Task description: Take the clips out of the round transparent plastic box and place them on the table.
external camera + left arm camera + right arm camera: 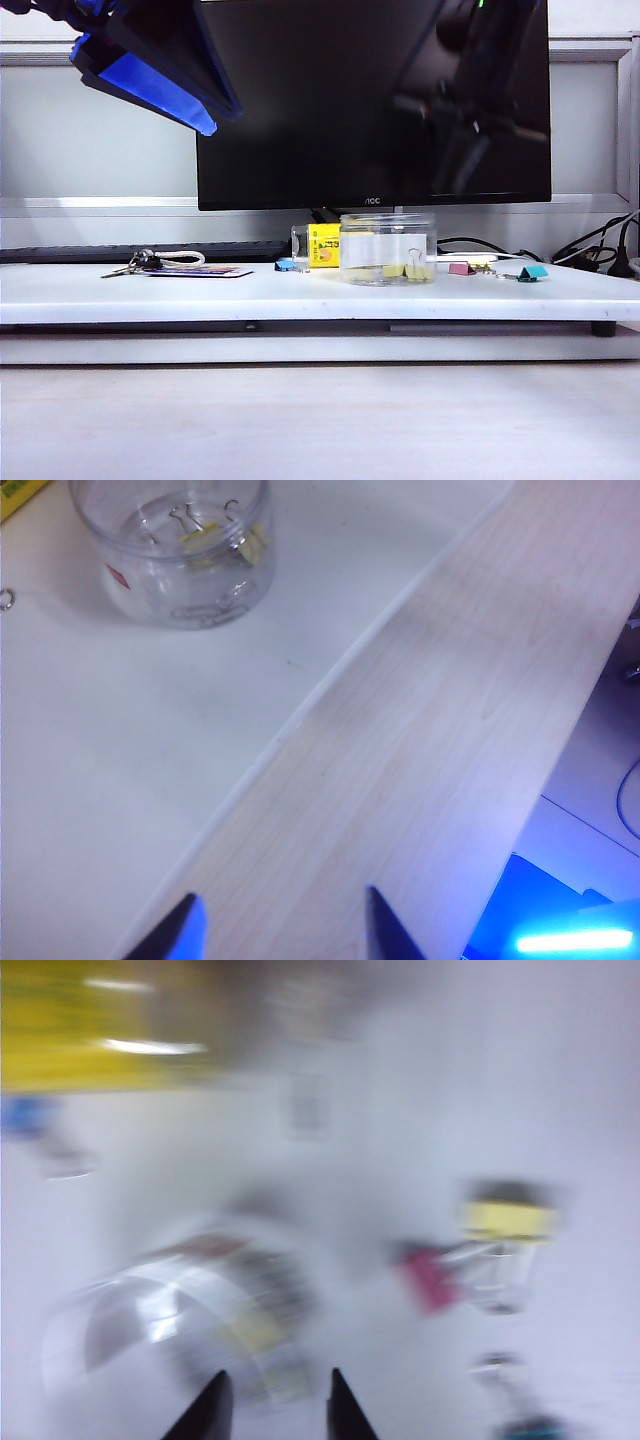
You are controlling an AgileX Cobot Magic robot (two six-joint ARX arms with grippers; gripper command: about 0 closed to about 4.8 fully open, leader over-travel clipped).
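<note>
Pale-yellow binder clips lie inside the round transparent plastic box on the white desk; the left end effector is half open, high and to the left of the box, the right end effector hovers above the box, fingers parted.

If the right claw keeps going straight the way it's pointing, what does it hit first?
Most likely the round transparent plastic box: the right claw, jaws parted, points at its rim. The wrist picture is badly blurred, so depth is uncertain.

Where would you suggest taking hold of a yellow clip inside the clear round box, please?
Judging from the left wrist view, take a clip by its upstanding wire handles, coming straight down through the open mouth of the round transparent plastic box. The box stands upright, so its wall blocks any approach from the side.
</note>
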